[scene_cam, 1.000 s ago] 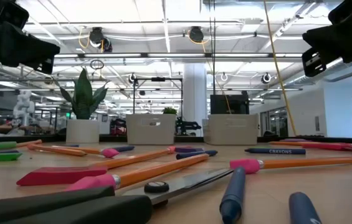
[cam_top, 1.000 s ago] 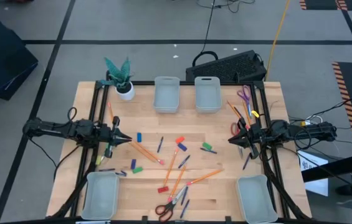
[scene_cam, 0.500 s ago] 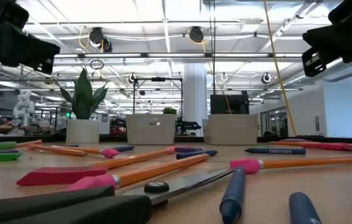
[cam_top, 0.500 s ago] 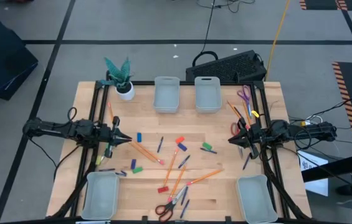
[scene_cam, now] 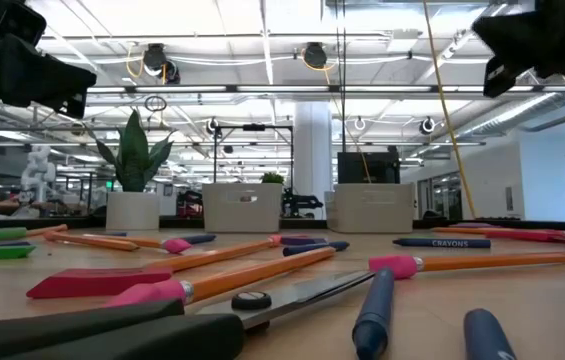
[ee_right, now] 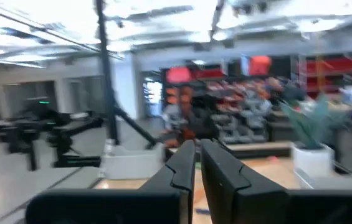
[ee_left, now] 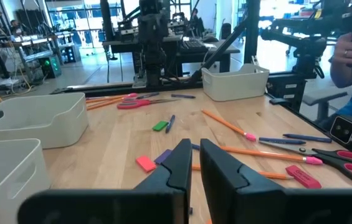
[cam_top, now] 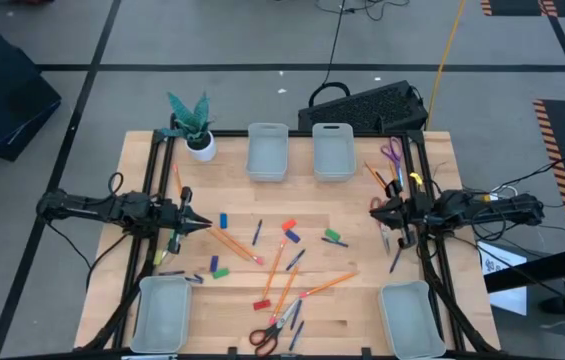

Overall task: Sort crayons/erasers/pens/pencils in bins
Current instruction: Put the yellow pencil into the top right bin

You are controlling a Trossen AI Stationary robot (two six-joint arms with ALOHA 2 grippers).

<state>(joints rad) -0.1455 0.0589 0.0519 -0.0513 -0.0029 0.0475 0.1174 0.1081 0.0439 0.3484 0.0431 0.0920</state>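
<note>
Well, the pale wooden desk (cam_top: 352, 200) carries four smooth opaque bins (cam_top: 267, 152) at its edges; thin orange pencils (cam_top: 272, 268), dark pens (cam_top: 294, 259) and blocky erasers (cam_top: 289, 237) (red, green, blue) lie scattered mid-desk between the left tool (cam_top: 200, 224) and right tool (cam_top: 372, 209), both pinched closed, empty, apart from them
</note>
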